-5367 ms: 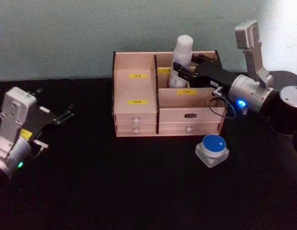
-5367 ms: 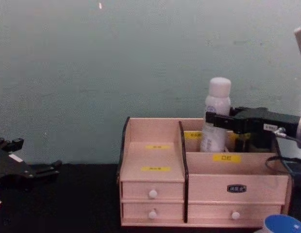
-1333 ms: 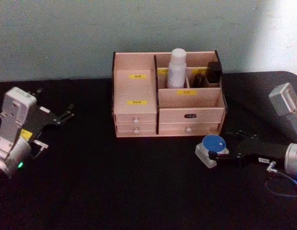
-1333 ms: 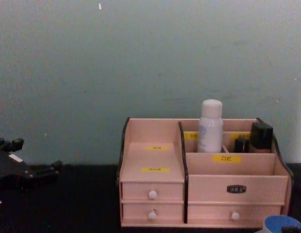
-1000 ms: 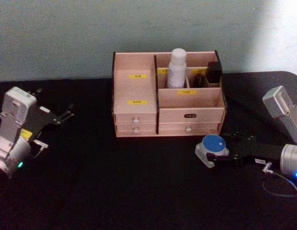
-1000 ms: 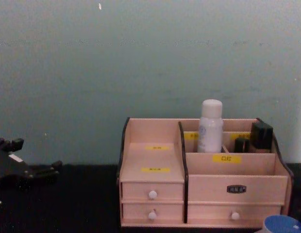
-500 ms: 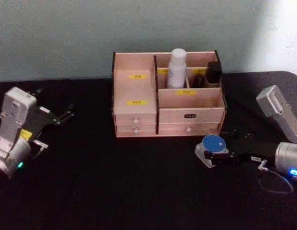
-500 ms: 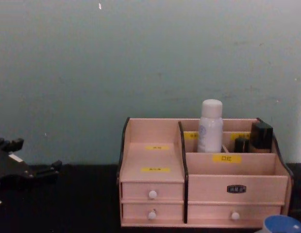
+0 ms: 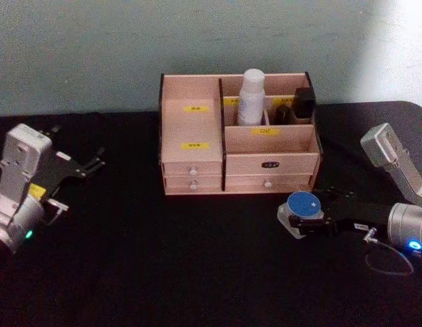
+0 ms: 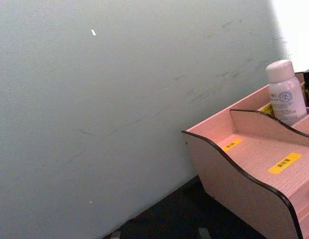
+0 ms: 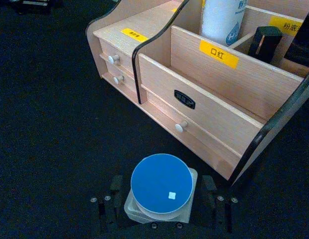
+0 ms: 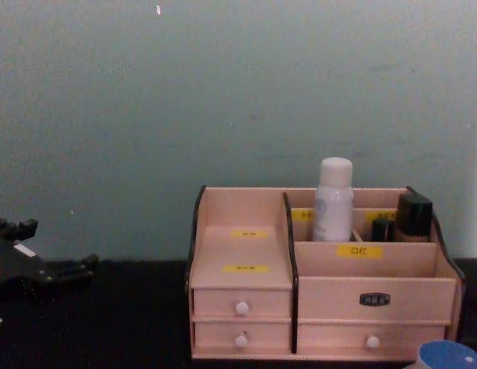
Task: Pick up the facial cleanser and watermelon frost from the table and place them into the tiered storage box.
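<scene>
Nearest me: the blue-lidded jar (image 9: 303,204) sits on the black table (image 9: 163,266), just in front of the right end of the box (image 9: 269,164). Right gripper (image 11: 162,191) is low at the table, fingers (image 11: 116,188) spread wide, one on each side of the jar's base. I can't tell if they touch it.

Behind: box drawers closed. White bottle (image 9: 252,95) stands upright in a rear compartment, dark items (image 9: 304,102) in the slots to its right.

Left gripper (image 9: 94,160) parked far left, well apart from the box.
</scene>
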### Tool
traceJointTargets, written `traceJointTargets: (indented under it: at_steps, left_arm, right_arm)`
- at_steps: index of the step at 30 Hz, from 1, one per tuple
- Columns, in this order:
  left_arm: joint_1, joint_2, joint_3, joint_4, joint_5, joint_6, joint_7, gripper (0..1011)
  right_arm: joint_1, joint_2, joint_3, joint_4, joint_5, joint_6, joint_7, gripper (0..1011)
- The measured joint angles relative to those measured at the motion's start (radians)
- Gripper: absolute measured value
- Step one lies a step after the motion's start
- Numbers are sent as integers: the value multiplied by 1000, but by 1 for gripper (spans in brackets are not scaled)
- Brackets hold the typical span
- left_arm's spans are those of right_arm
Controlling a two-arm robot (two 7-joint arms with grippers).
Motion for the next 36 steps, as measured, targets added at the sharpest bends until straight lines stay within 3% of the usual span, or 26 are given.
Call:
traceJointTargets:
  at_steps: [16, 23, 26, 36]
  left_arm:
    - [0, 0, 0, 0, 0, 0, 0, 1001]
    - [0, 0, 0, 0, 0, 0, 0, 1001]
    - [0, 0, 0, 0, 0, 0, 0, 1001]
    - [0, 0, 0, 0, 0, 0, 0, 1001]
  right_arm:
    - [0, 0, 1, 0, -1, 0, 2, 1000]
    - [-1, 1, 2, 0, -1, 0, 2, 859]
    - [-1, 1, 2, -1, -1, 0, 2, 739]
    - [-1, 1, 2, -1, 0, 1, 1, 726]
